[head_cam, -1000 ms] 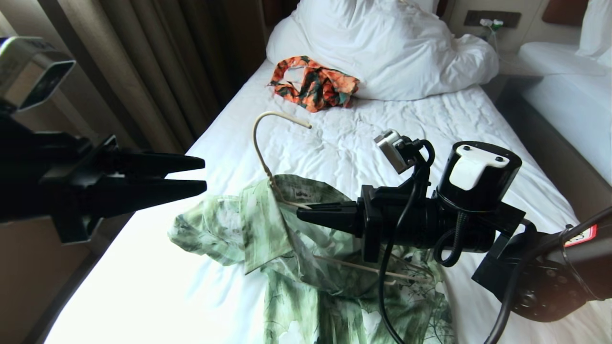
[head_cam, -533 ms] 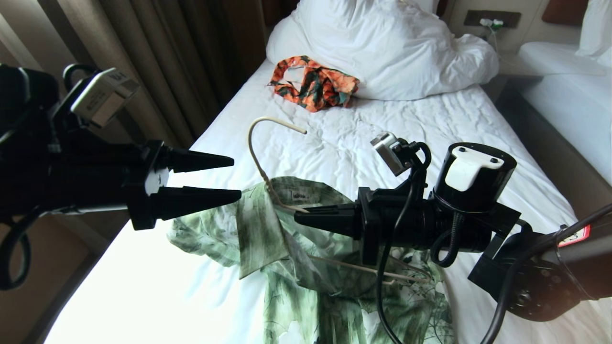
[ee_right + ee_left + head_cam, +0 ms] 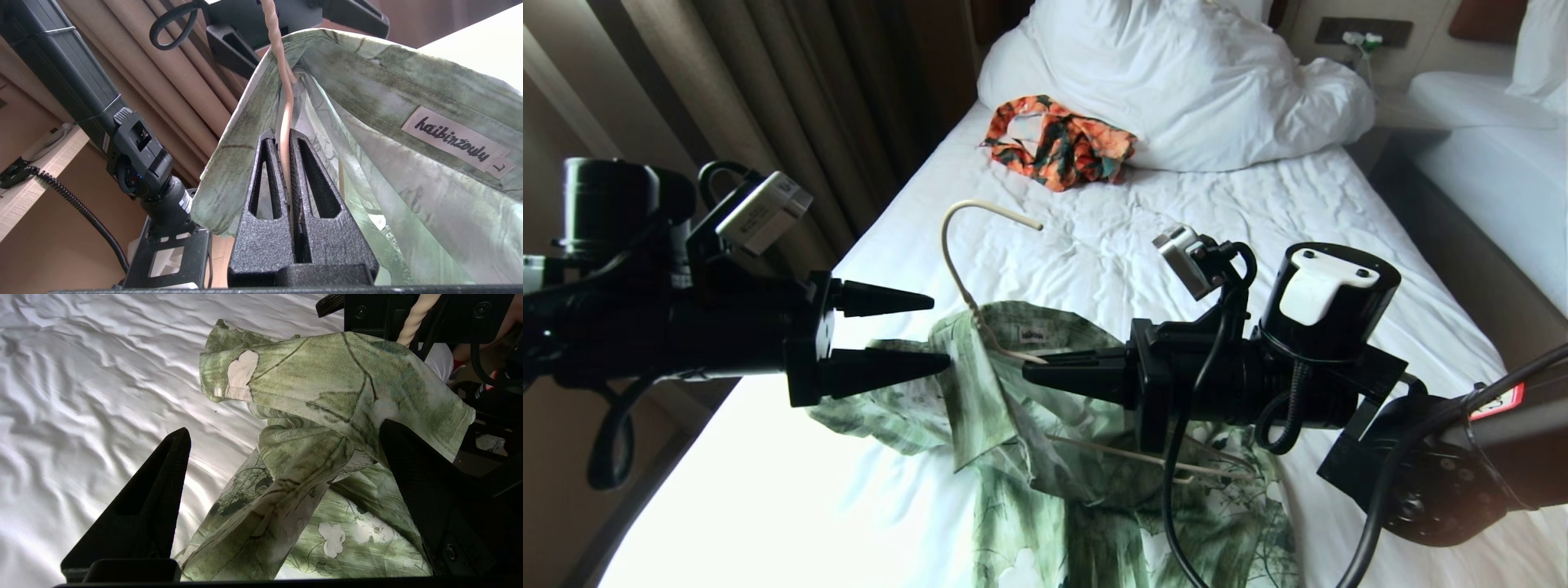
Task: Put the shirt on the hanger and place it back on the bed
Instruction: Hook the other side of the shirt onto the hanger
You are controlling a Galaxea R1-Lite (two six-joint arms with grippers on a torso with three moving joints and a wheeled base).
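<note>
- Far left there's a brown curtain (image 3: 792,106) running along the side of the bed (image 3: 1143,237).
- The left gripper (image 3: 938,333) comes in from that side with its jaws spread wide apart, nothing between them. The lower fingertip (image 3: 935,360) sits right at the edge of the shirt's collar; can't tell from the head view if it's actually touching. In the left wrist view a fold of green fabric lies in the gap between the two fingers.
- The shirt (image 3: 1045,457) is the light green leafy one, bunched up on the white sheet in the near middle of the bed, with the collar part lifted up.
- The hanger (image 3: 968,269) is partly inside the shirt, its hook sticking up out of the neck opening.
- The right gripper (image 3: 1031,373) reaches in from the right and is clamped tight on the hanger wire just below the hook, inside the collar.
- Further back, an orange-and-teal garment (image 3: 1058,147) lies by the bunched white duvet (image 3: 1201,82).
</note>
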